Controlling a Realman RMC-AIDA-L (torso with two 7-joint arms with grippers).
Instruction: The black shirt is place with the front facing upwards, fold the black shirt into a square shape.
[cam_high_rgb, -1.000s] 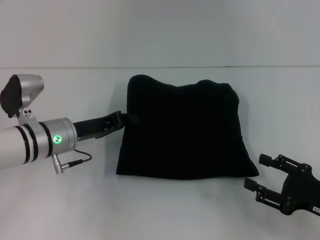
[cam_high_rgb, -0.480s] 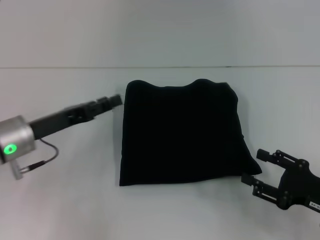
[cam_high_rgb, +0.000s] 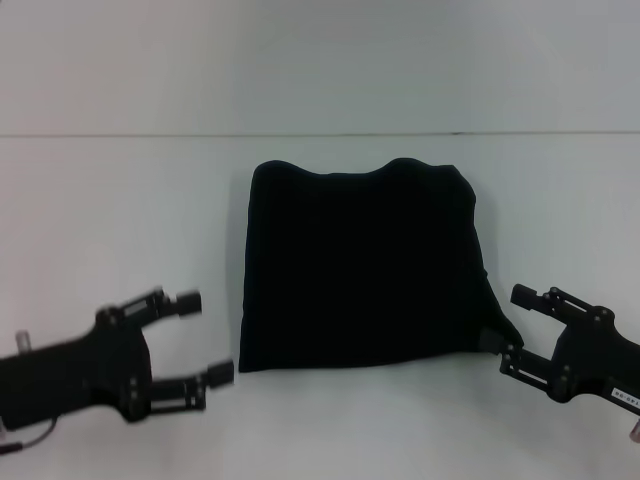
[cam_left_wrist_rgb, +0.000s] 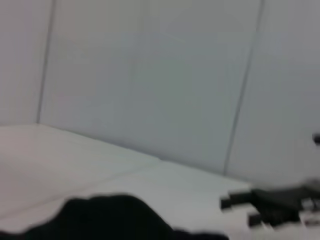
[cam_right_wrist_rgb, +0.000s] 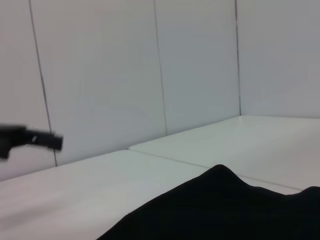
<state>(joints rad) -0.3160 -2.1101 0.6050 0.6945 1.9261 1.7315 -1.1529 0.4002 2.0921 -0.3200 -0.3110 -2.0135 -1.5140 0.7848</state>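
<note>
I see the plain black cloth shirt (cam_high_rgb: 365, 265) lying folded into a rough square on the white table (cam_high_rgb: 120, 210), centred between my two arms. My left gripper (cam_high_rgb: 205, 338) sits near its near-left corner, clear of the cloth, fingers spread apart. My right gripper (cam_high_rgb: 512, 325) is at the near-right corner, fingers apart, its nearer finger (cam_high_rgb: 522, 363) right at the cloth's edge.

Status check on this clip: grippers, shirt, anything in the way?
Left gripper open, near the black shirt's near-left corner, not touching. Right gripper open at near-right corner. Shirt folded roughly square on the table. Nothing in the way.
</note>
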